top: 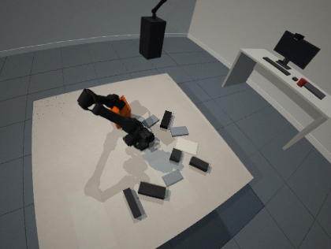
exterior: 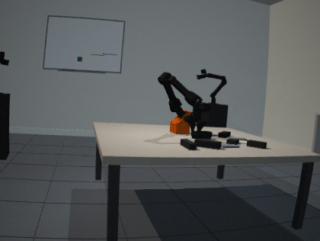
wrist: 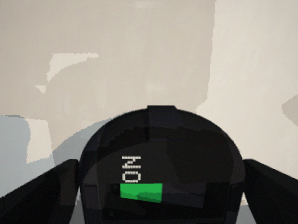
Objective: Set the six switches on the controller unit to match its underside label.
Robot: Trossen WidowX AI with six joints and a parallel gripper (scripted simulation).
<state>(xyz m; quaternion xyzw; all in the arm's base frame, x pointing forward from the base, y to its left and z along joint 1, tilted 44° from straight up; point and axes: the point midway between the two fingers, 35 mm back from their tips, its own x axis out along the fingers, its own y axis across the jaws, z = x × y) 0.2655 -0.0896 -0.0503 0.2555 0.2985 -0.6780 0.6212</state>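
Observation:
The dark grey controller unit (wrist: 174, 163) (exterior: 202, 134) lies flat on the bench (top: 63, 165), switch side up. In the wrist view I see its rounded end, the word "ON" and one green rocker end; the other switches are cut off by the frame. My gripper (top: 139, 142) (exterior: 199, 129) is down over the unit, its two fingers pressed against the unit's long sides. It is shut on the unit. The label on the underside is hidden.
The orange arm base (top: 121, 109) (exterior: 179, 125) stands behind the unit. Dark modules (top: 165, 119) (top: 176, 154) (top: 198, 163) (top: 152, 190) (top: 132, 202) and flat grey plates (top: 179, 131) (top: 172, 177) lie right and in front, with a cream plate (top: 186, 146).

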